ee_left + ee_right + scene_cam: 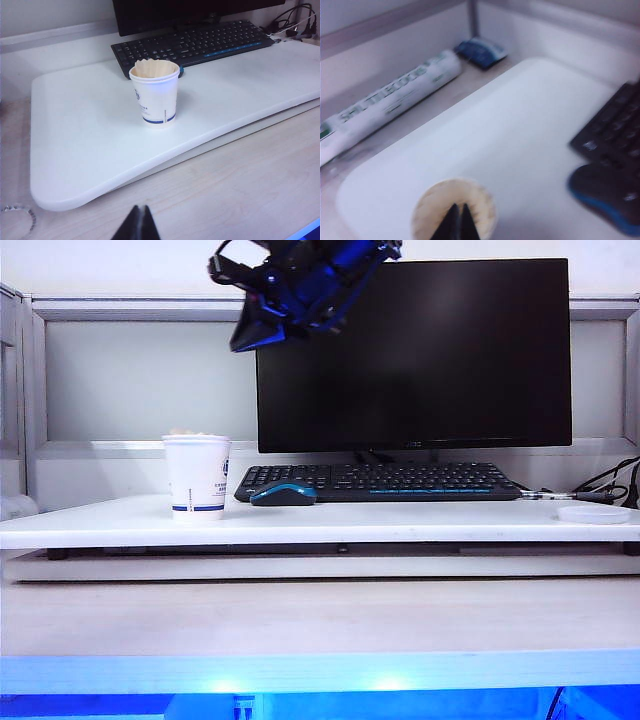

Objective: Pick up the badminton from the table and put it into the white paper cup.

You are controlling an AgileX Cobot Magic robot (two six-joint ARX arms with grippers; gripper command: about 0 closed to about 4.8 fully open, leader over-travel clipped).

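Only the wrist views show both jaws closed, empty; badminton fills white paper cup.

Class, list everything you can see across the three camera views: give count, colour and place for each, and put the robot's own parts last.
white paper cup: one, white with blue print, on the table's left part.
badminton: one, cream, inside the cup.
table: one, white.
monitor: one, black, behind the keyboard.
keyboard: one, black, on the table.
mouse: one, black and blue, before the keyboard.
tube: one, white, beside the table.
right gripper: shut, empty, above the cup.
left gripper: shut, low before the table.
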